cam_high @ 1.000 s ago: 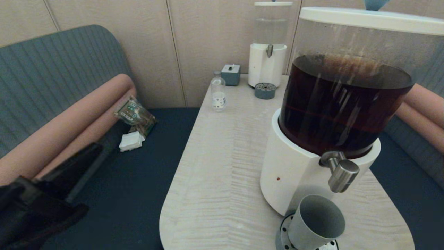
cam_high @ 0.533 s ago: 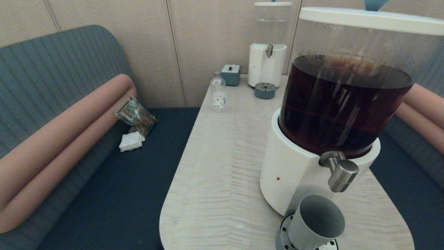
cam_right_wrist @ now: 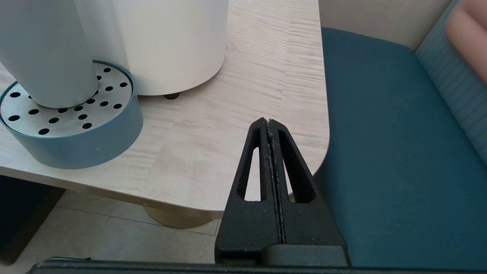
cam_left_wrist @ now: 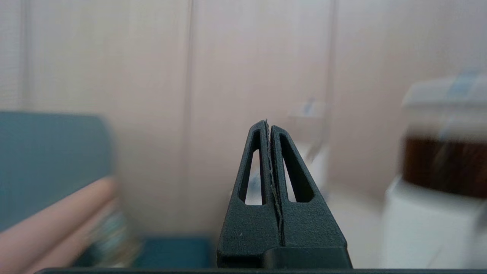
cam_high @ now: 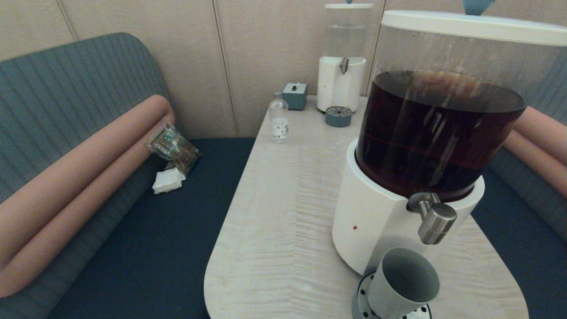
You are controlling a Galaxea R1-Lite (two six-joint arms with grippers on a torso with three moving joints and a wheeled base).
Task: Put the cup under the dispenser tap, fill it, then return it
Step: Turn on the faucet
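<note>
**Cup Sitting Under the Tap**

Jaws are pressing together empty on both sides: the left gripper (cam_left_wrist: 269, 127) is facing the wall, the right gripper (cam_right_wrist: 269, 125) is hanging by the desk (cam_high: 274, 230) corner. On the drip tray (cam_right_wrist: 72, 125), the cup (cam_high: 401, 283) is standing upright, mouth up, beneath the dispenser tap (cam_high: 434, 217).

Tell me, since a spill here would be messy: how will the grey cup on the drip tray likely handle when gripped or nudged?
The cup looks rigid and matte, so it probably grips without much slipping. Its inside appears empty, so it is likely light and easy to knock. It narrows toward the base on the perforated drip tray, so a sideways nudge might tip it.
</note>
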